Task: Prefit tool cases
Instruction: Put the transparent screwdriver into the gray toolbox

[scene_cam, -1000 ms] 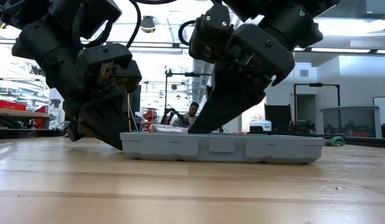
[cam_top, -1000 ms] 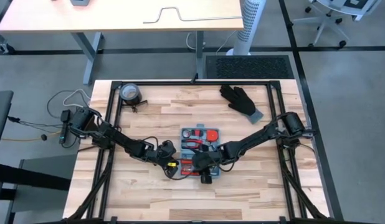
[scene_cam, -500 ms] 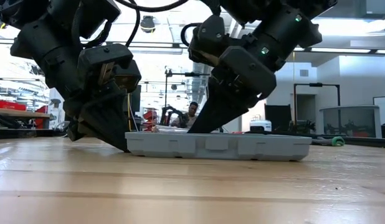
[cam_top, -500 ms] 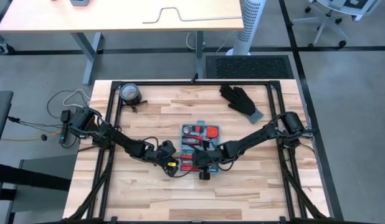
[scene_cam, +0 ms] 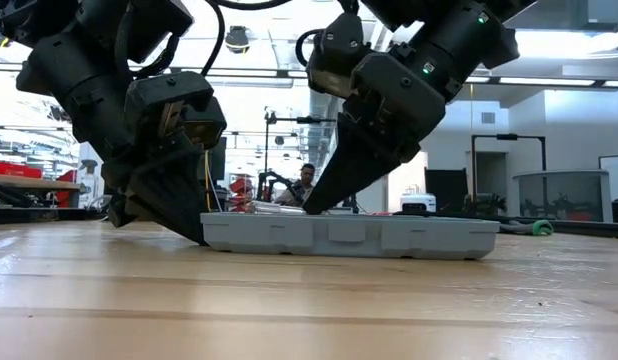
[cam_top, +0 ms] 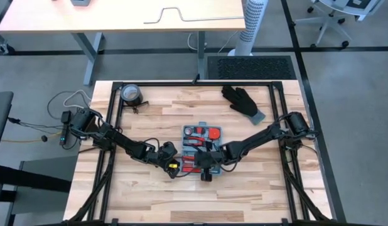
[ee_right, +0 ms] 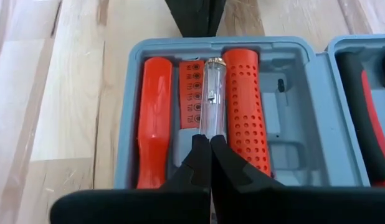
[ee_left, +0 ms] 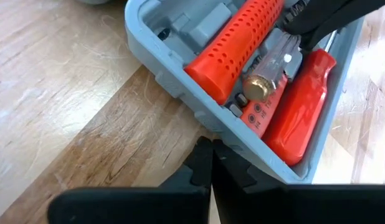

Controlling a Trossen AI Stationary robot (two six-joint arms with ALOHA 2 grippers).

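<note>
- I see the flat light-blue plastic tool case point(cam_top: 201, 150) lying open (2 halves) on the wooden table point(cam_top: 150, 194).
- Left end effector point(ee_left: 210, 163), fingers pressed together, touches its rim.
- Right end effector point(ee_right: 210, 155), pressed together, over the clear-handled screwdriver point(ee_right: 212, 93).

I see the tool case point(cam_top: 200, 150) lying open and flat on the desk point(cam_top: 150, 188), near its middle. Light-blue plastic shell, rounded corners, grey-blue moulded slots inside. Seated in the near half: a red perforated handle point(ee_right: 245, 106), a clear-handled screwdriver point(ee_right: 210, 99) and a smooth red handle point(ee_right: 154, 118), side by side.
</note>
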